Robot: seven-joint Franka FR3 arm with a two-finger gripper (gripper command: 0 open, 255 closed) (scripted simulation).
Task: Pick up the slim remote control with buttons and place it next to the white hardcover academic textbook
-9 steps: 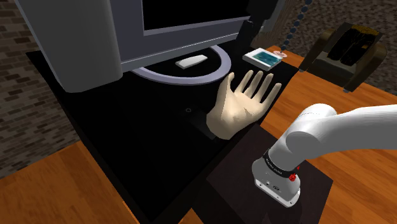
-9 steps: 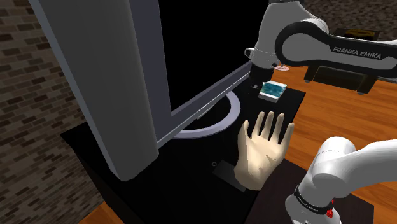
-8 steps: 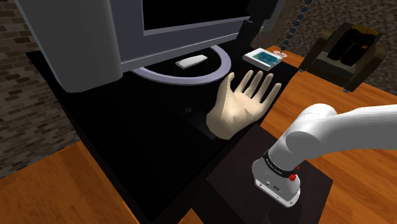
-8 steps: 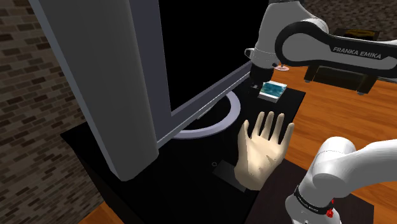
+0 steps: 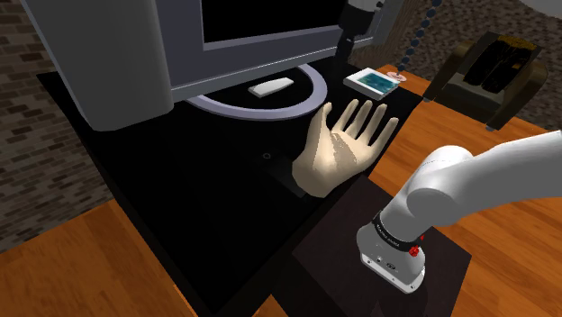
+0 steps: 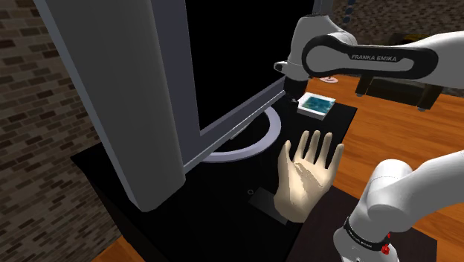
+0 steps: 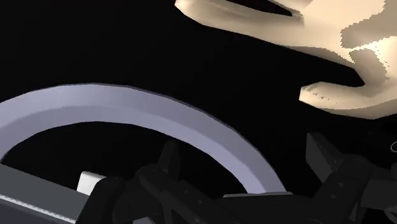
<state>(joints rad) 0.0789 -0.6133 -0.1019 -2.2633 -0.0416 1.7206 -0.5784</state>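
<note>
The slim remote (image 5: 270, 87), drawn plain white, lies flat within the curve of the grey ring foot (image 5: 297, 105) of the monitor (image 5: 117, 54), just under the lower edge of the screen; nothing touches it. The white textbook (image 5: 374, 82) with a teal cover lies well apart from it, toward the shoulder view's right, near the corner of the black tabletop (image 5: 198, 198). The black claw (image 5: 345, 40) hangs above the tabletop between the ring foot and the textbook, near the monitor's corner; in the second exterior view it is just to the left of the book. In the wrist view its two fingers (image 7: 168, 159) stand apart with nothing held between them, so the claw is open; the ring foot curves below them. A pale model hand (image 5: 342, 149) lies palm up on the tabletop, its fingertips pointing toward the textbook. The tabletop stands above the wooden floor (image 5: 504, 225); a dark armchair stands on the floor beyond it.
</note>
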